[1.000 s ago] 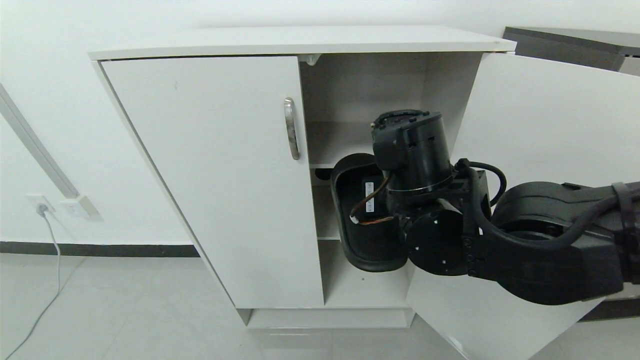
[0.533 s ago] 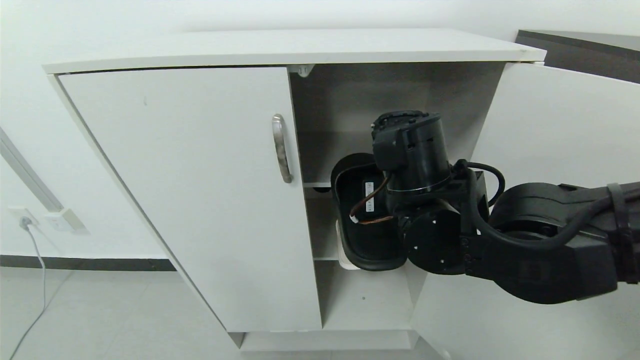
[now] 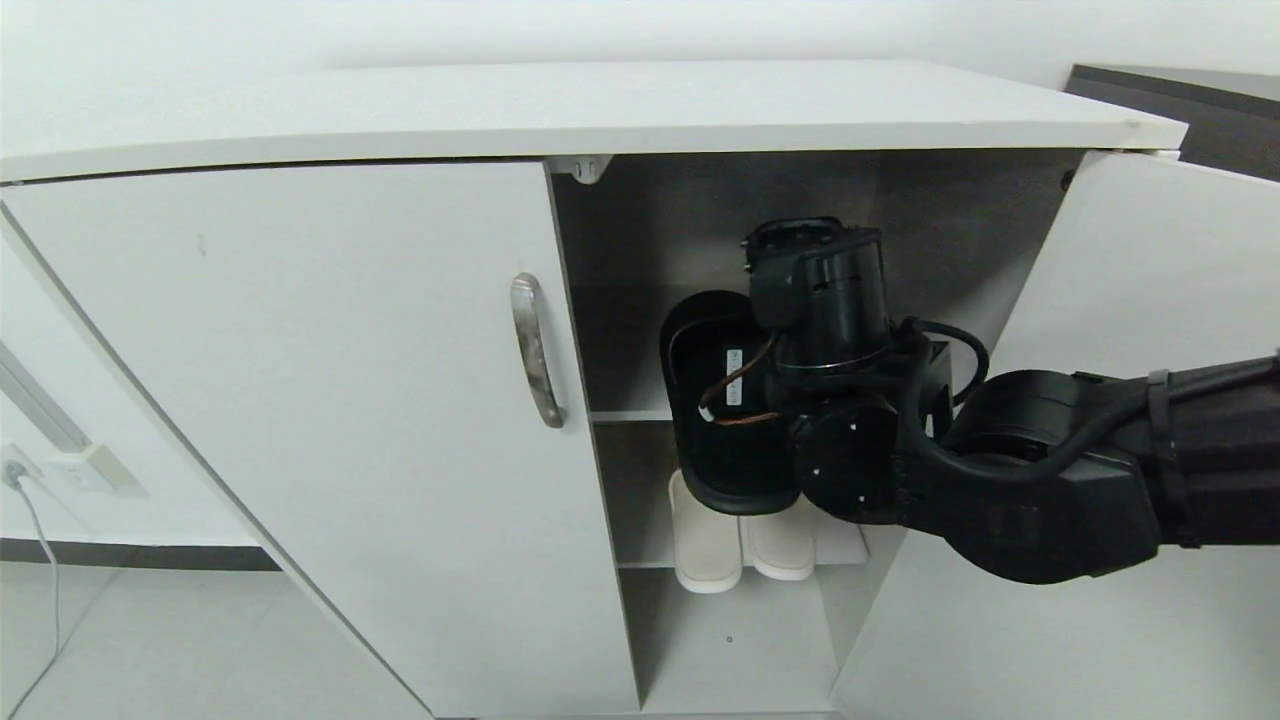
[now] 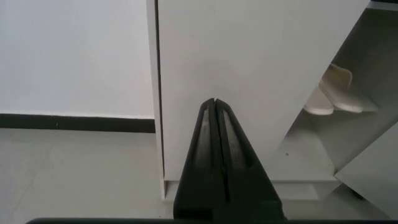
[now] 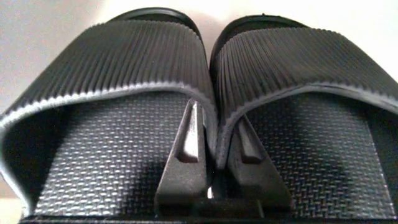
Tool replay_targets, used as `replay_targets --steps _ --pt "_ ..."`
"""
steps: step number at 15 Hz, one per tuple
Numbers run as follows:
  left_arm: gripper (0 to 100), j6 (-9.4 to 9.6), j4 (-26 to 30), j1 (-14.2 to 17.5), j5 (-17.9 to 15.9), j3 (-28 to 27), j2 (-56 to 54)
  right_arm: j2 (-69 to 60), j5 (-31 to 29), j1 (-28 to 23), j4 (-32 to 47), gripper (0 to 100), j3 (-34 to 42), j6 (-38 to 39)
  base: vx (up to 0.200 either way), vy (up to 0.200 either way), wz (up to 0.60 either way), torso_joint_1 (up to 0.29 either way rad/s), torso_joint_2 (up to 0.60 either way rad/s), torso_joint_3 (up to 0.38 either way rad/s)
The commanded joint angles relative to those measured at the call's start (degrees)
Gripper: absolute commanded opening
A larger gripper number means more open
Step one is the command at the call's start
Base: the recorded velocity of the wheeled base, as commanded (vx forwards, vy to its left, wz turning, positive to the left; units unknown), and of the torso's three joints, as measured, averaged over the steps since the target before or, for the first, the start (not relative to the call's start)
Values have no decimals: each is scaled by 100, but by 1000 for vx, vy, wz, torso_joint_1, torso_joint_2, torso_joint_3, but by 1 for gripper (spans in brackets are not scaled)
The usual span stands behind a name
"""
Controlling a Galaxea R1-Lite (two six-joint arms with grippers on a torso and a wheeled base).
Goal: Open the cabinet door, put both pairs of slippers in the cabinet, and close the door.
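The left claw is closed on nothing, its two fingers pressed flat together, aimed at the lower part of the shut left door of the cabinet.

From the head, a wall socket sits far left. Next comes the smooth white left door with its curved metal handle.

In the open right half, the black slippers hang upright, footbeds outward (a small label on one). They are in front of the upper shelf and just above the white slippers. The white pair lies side by side on the lower shelf, ends overhanging its front edge.

The right arm's bulky wrist covers much of the black pair. The right wrist view gives the same side: ribbed straps and diamond-patterned footbeds. There the right claw pinches the pair's two adjoining inner edges together.

Far right, the right door stands wide open.
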Motion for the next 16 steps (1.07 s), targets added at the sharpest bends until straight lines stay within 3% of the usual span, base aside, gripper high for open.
replay_targets --steps 1,11,16 --pt "0 -3 2 1 2 2 0 162 167 -125 -103 0 -43 -108 0 0 0 0 0 0" --pt "0 -12 2 1 37 2 0 865 457 -538 328 0 -1370 -249 0 0 0 0 0 0" --pt "0 -21 2 1 72 2 0 1014 466 -608 512 0 -1686 -249 0 0 0 0 0 0"
